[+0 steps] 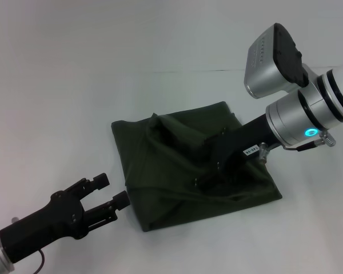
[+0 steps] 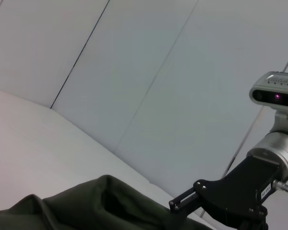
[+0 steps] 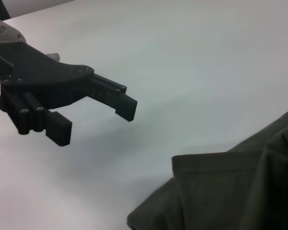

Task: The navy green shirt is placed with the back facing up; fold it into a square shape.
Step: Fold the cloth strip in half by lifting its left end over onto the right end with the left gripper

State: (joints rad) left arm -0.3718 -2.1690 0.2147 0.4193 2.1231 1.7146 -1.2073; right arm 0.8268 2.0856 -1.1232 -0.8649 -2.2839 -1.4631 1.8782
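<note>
The navy green shirt (image 1: 160, 171) lies on the white table, folded into a rumpled, roughly square bundle with creases across its top. It also fills the low part of the left wrist view (image 2: 86, 208) and a corner of the right wrist view (image 3: 230, 191). My left gripper (image 1: 112, 189) hovers open just off the bundle's near left edge, with nothing between its fingers. The right wrist view shows the same gripper (image 3: 96, 122), open above bare table. My right gripper (image 1: 217, 165) reaches down onto the middle of the shirt, black against the dark fabric, and also shows in the left wrist view (image 2: 221, 199).
A white table (image 1: 74, 85) surrounds the shirt on all sides. A pale panelled wall (image 2: 158, 72) stands behind it. The right arm's silver wrist and camera housing (image 1: 286, 68) hang above the shirt's far right side.
</note>
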